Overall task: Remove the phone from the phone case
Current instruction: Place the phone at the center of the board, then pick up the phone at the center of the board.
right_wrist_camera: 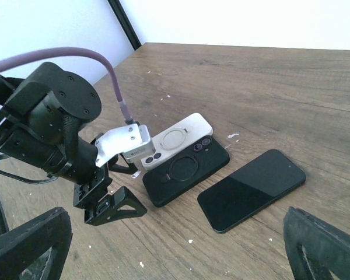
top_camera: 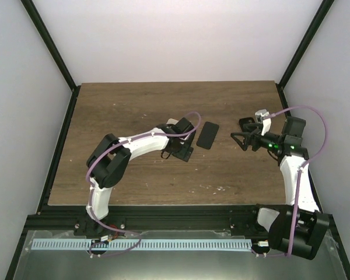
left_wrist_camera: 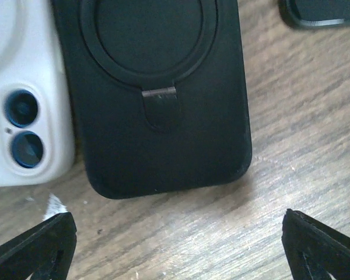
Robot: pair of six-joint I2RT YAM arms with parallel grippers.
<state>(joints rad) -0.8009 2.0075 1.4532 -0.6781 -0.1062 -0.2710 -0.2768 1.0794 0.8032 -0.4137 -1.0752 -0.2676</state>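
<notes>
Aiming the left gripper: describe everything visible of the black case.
The black case lies flat, back up, on the table, matte and rubbery-looking with rounded corners. A ring stand with a small hinge tab is folded flat on its back. One long side lies against the white case; the phone lies apart on the other. The open left gripper hovers off its short end.
</notes>
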